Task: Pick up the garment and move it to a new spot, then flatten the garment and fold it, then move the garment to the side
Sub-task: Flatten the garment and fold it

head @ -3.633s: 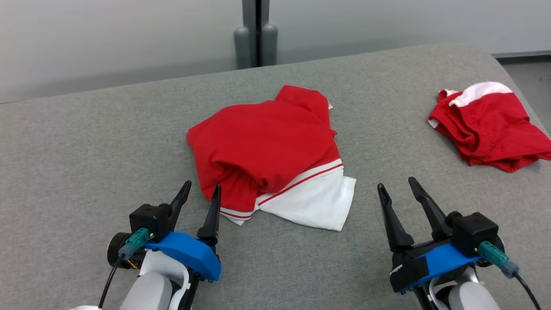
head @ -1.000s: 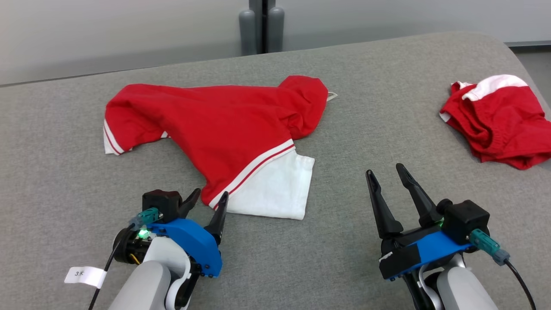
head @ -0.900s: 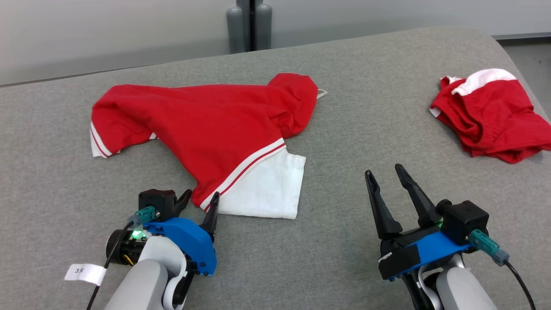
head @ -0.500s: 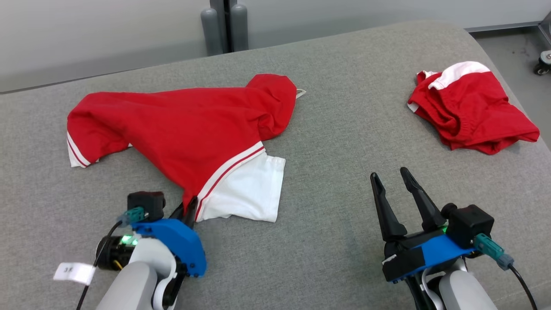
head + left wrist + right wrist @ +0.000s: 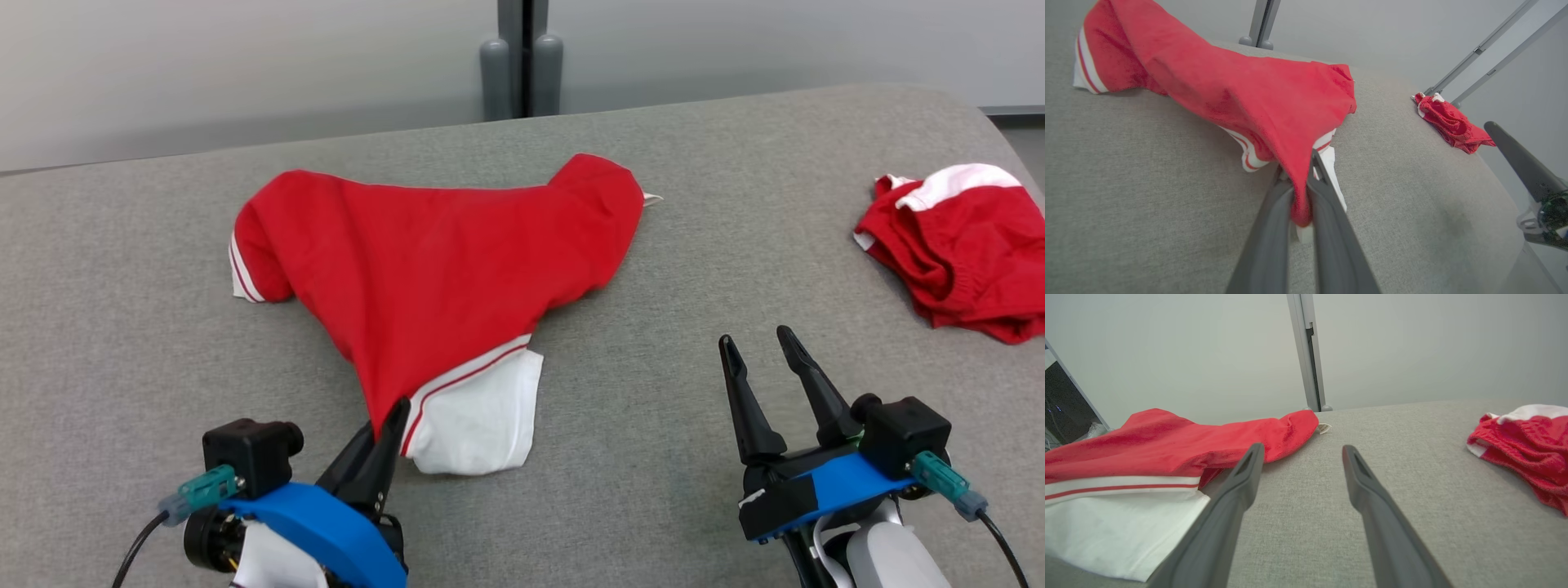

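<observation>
Head view: left claw (image 5: 392,412) is clamped on the 6 o'clock corner of the red cloth garment with a white striped panel (image 5: 441,253). Cloth runs taut from the pinch up to the bulk at 12, so I read this as a drag to spread it, i.e. the flatten step. Right claw (image 5: 755,339) is at 4 o'clock, fingers apart, holding nothing and off the cloth, probably free for a second corner. Crumpled red-and-white second garment (image 5: 963,245) sits at 2 o'clock on the grey fabric-covered desk (image 5: 694,245), well apart.

Left wrist view: fingers pinch a red fold. Cloth lifts off the desk near the pinch. Striped cuff (image 5: 1086,69) rests at 10 o'clock.

Right wrist view: jaws wide with bare desk between them. Garment is at 9 o'clock, untouched.
</observation>
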### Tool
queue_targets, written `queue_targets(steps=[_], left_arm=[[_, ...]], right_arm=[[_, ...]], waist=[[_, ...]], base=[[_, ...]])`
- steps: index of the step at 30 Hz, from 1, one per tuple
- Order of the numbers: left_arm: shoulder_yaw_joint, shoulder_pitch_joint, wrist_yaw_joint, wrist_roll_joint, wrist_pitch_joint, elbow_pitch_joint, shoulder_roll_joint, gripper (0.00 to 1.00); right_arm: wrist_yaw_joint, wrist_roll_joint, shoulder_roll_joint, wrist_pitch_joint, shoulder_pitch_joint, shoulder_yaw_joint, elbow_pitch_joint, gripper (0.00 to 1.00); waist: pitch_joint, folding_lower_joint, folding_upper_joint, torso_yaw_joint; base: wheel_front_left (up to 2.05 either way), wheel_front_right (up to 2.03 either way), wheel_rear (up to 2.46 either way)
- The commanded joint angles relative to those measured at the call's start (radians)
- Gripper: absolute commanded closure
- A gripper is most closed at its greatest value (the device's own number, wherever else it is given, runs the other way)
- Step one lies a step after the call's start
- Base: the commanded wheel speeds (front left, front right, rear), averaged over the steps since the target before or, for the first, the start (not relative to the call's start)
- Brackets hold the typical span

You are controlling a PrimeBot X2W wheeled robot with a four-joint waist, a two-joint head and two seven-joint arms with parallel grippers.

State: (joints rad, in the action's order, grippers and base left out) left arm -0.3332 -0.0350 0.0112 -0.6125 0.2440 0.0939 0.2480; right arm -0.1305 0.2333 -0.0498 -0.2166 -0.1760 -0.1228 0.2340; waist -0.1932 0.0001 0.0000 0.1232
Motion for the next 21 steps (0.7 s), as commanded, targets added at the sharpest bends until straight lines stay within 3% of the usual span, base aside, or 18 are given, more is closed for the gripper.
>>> queue_targets(steps=[1,6,9,15,21], left_arm=[[-0.002,0.03,-0.011,-0.013,0.031,0.059,0.015,1.0],[0.02,0.111,-0.045,-0.062,0.105,0.214,0.046,1.0],[0.074,0.12,-0.072,-0.054,0.102,0.226,0.082,1.0],[0.157,0.008,-0.086,-0.016,0.025,0.051,0.112,1.0],[0.203,-0.128,-0.101,0.03,-0.105,-0.2,0.098,1.0]], right_arm=[[-0.001,-0.003,-0.001,0.003,0.006,0.002,-0.007,0.0],[-0.001,-0.007,-0.001,0.008,0.01,0.002,-0.012,0.0],[-0.001,-0.005,-0.001,0.01,0.012,-0.002,-0.015,0.0],[-0.001,-0.001,-0.001,0.014,-0.014,-0.018,-0.019,0.0],[-0.001,-0.004,-0.001,0.01,-0.031,-0.021,-0.023,0.0]], waist=[[-0.001,-0.0001,0.0,-0.015],[0.003,-0.0001,0.0,-0.029],[-0.001,-0.0001,0.0,-0.029],[-0.025,-0.0001,0.0,-0.005],[-0.059,-0.0001,0.0,0.035]], base=[[0.0,0.0,0.0],[0.0,0.0,0.0],[0.0,0.0,0.0],[0.0,0.0,0.0],[0.0,0.0,0.0]])
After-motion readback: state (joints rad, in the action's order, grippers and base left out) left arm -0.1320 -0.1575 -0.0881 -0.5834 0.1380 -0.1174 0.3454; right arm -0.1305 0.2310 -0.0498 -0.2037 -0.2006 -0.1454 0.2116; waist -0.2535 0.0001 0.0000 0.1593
